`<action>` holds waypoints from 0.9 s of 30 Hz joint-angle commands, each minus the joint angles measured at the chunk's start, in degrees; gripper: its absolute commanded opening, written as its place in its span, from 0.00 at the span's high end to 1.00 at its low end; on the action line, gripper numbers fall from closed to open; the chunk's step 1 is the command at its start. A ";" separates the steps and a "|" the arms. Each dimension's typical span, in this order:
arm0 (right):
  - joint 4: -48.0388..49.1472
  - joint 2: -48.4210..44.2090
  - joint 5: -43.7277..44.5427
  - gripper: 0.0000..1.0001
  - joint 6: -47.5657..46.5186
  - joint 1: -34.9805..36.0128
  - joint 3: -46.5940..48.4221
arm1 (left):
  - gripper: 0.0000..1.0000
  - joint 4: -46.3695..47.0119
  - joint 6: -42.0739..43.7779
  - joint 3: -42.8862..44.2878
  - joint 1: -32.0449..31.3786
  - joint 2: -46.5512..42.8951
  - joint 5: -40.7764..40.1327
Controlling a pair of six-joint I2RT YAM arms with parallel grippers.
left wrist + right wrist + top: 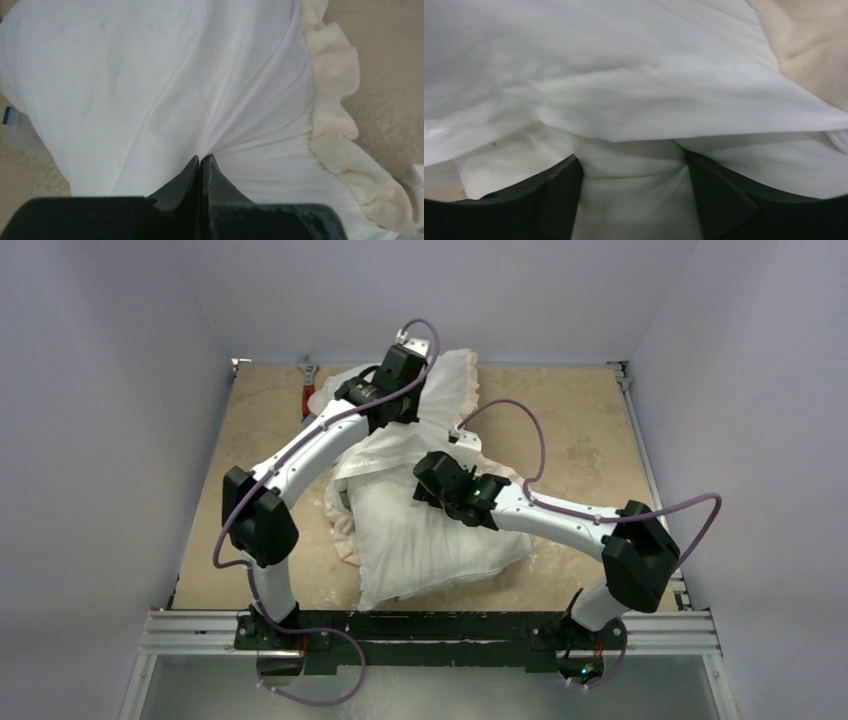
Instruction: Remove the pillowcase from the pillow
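The pillowcase (455,390) lies bunched at the back of the table, white side up, with a cream frill (335,115). My left gripper (398,410) is shut on a pinch of its white fabric (150,75), and folds fan out from the fingertips in the left wrist view (201,157). The plump white pillow (430,540) lies in front, partly under the cover. My right gripper (432,480) rests on the pillow's far end with its jaws apart (631,165). White pillow fabric (634,200) bulges between them, under an overhanging fold of the pillowcase (649,90).
The tan table (580,430) has metal rails at the near edge (430,625) and the right side. A red-handled wrench (307,400) sits at the back left beside the cover. More frill (340,530) lies left of the pillow. Grey walls enclose the table.
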 commanded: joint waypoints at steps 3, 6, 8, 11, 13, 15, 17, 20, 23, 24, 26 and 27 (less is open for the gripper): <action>-1.41 5.18 5.48 0.95 -2.10 -0.75 1.89 | 1.00 4.61 2.42 -4.43 4.64 -8.39 -14.13; -4.69 4.26 7.58 1.00 -0.06 -0.76 2.64 | 1.00 6.34 1.95 -6.49 8.08 -9.72 -15.58; -7.06 2.02 9.14 1.00 1.80 -0.80 2.38 | 1.00 7.92 1.67 -8.00 10.48 -10.31 -17.42; -7.07 -4.09 8.63 1.00 1.19 -0.84 2.53 | 1.00 9.22 0.30 -9.15 15.04 -10.53 -17.56; -6.81 -8.56 8.75 1.00 0.93 -0.89 2.57 | 1.00 9.71 -1.05 -9.70 18.42 -10.60 -16.41; -6.72 -12.94 9.29 1.00 1.20 -1.16 2.84 | 1.00 10.56 -1.94 -10.51 21.17 -10.73 -16.13; -6.47 -16.98 9.78 1.00 1.35 -1.90 2.96 | 1.00 11.05 -2.42 -11.23 23.39 -10.67 -16.03; -5.49 -21.94 9.72 1.00 0.18 -3.33 2.60 | 1.00 11.45 -2.97 -11.74 26.17 -9.93 -16.01; -5.23 -24.61 8.59 1.00 -0.84 -4.24 2.03 | 1.00 11.55 -3.02 -12.18 27.57 -8.38 -17.26; -4.89 -24.89 7.76 1.00 -1.18 -4.33 1.77 | 1.00 11.58 -3.02 -12.30 27.71 -7.77 -17.00; -3.49 -24.87 5.65 1.00 -2.31 -4.40 0.72 | 1.00 11.64 -2.85 -12.06 27.66 -6.63 -12.98; -2.92 -24.53 4.65 1.00 -2.50 -4.44 0.03 | 1.00 11.73 -2.77 -11.88 27.60 -6.11 -10.23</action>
